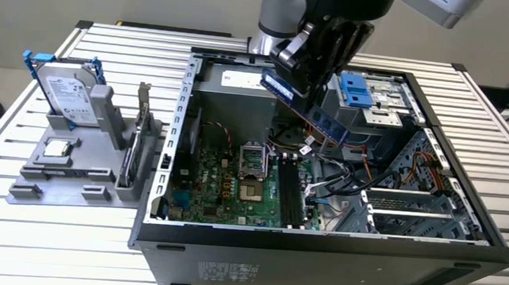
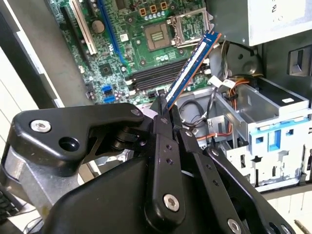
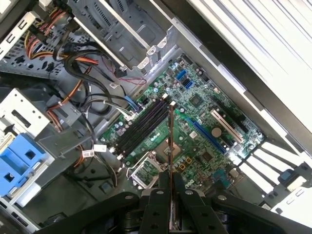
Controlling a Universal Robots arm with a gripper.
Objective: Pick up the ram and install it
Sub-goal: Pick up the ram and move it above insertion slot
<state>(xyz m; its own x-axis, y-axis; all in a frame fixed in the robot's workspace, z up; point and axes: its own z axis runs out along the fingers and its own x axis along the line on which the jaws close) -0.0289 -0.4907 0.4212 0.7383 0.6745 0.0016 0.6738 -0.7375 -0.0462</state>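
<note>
The ram, thin and blue, seems clamped in the black hand.

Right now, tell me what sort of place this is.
Probably a robotics lab bench set up for PC assembly: an open computer case lies on a slatted metal table, a grey fixture beside it holds a hard drive, and the gripper holds the ram above the motherboard.

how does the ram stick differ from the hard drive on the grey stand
The ram is a thin blue-green stick; the hard drive is a thick silver box with blue rails. The ram hangs tilted above the computer case, clamped in the gripper; the hard drive stands upright in the grey stand beside the case. Neither is fitted inside the case.
</note>
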